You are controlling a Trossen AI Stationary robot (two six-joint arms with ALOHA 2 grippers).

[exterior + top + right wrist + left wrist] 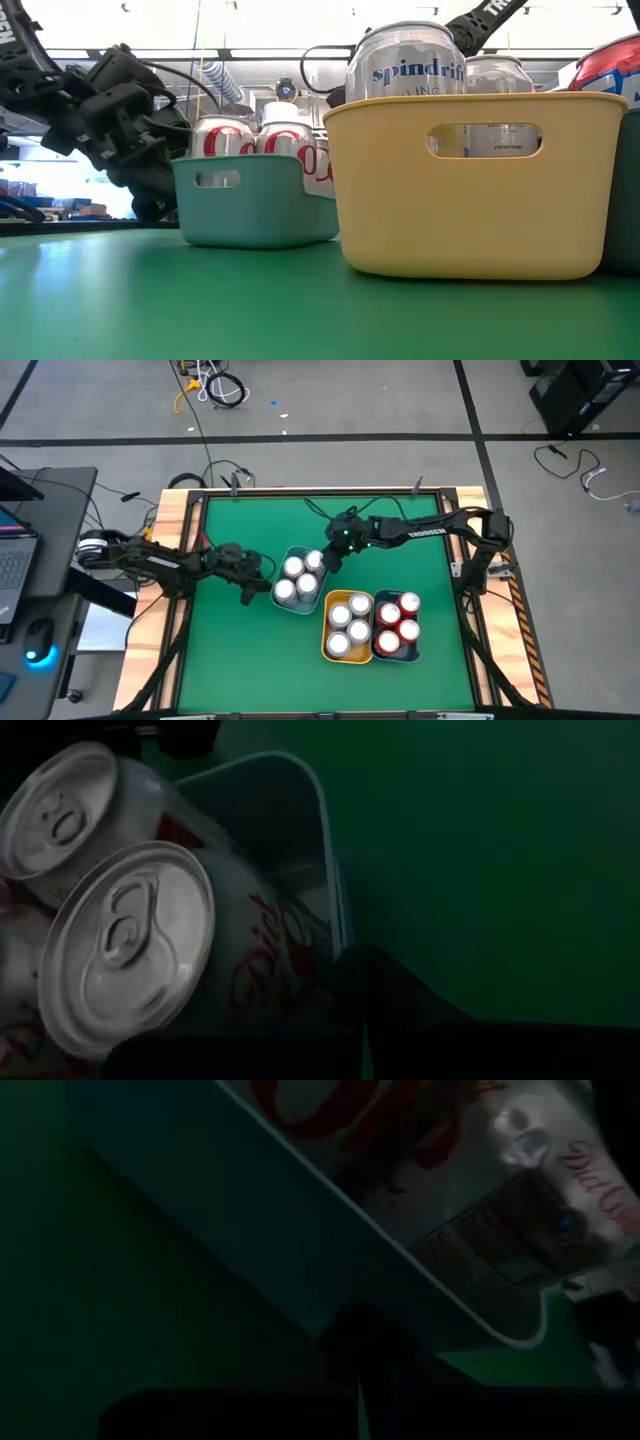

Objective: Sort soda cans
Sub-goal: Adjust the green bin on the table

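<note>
Three bins are seen on the green table (230, 660) from above. A teal bin (297, 603) is set at an angle near the middle and holds four silver-topped Diet Coke cans (294, 568). Beside it, toward the near edge, a yellow bin (327, 628) holds four silver Spindrift cans (350, 622), and touching that bin on the right arm's side is a dark teal bin (378, 652) with four red cans (398, 626).

The left gripper (250, 596) is placed just beside the teal bin's outer wall on the left arm's side, low at the table; its fingers are pressed together and nothing is held. In the left wrist view the bin's pale wall (300, 1250) fills the space right ahead of the fingers.

The right gripper (328, 563) is placed at the opposite, far corner of the same bin, next to the Diet Coke cans; its fingers are likewise pressed together on nothing. In the right wrist view two can tops (125, 945) are seen close by.
</note>
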